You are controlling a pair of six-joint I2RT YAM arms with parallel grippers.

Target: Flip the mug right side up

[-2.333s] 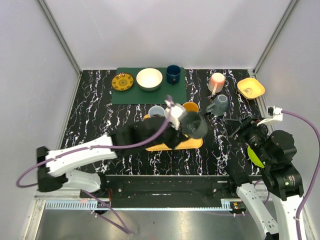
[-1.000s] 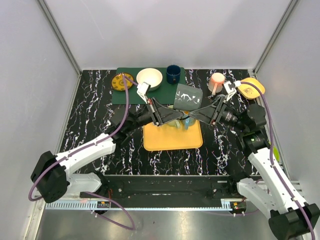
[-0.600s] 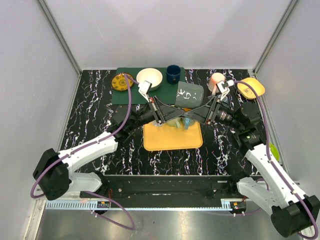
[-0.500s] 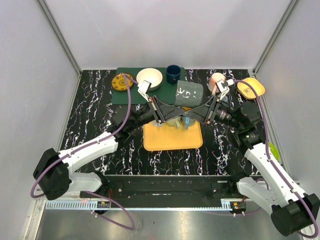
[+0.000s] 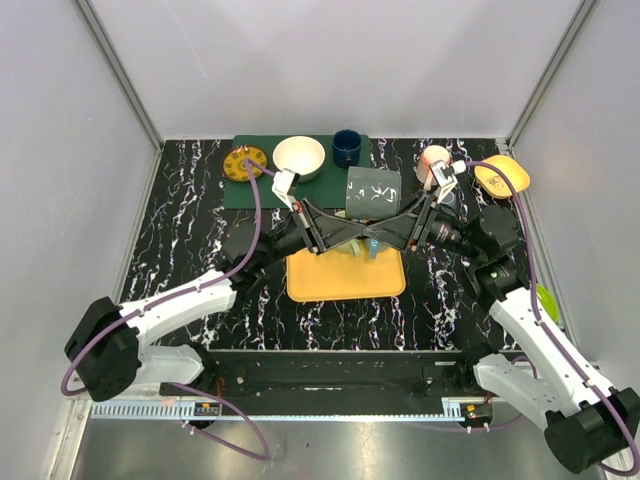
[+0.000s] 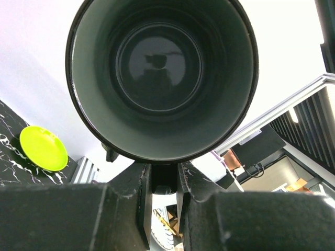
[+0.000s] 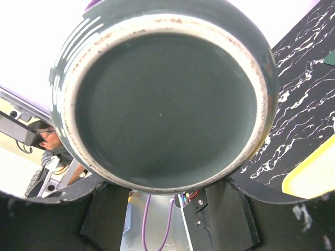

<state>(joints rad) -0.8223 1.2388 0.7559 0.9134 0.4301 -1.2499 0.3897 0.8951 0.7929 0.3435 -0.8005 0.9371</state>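
Note:
A dark grey-green mug [image 5: 372, 192] with white marks hangs on its side above the yellow tray [image 5: 345, 278], between both grippers. Its mouth faces my left gripper [image 5: 335, 222] and its base faces my right gripper [image 5: 405, 222]. The left wrist view looks straight into the mug's open mouth [image 6: 159, 78]. The left fingers [image 6: 131, 204] are shut on a dark part of the mug just under its rim. The right wrist view shows the mug's flat base [image 7: 167, 99]. The right fingers [image 7: 112, 209] are spread wide on either side below the base.
A green mat [image 5: 250, 188] at the back holds a patterned yellow saucer [image 5: 243, 163], a white bowl [image 5: 299, 157] and a dark blue cup [image 5: 347, 147]. A pink mug [image 5: 433, 160] and a yellow bowl [image 5: 502, 175] stand back right. A green plate [image 5: 545, 300] lies at the right edge.
The left arm lifted the mug off the tray area and the right arm came in to meet it. In the last half second the mug shifted slightly down-left and tilted.

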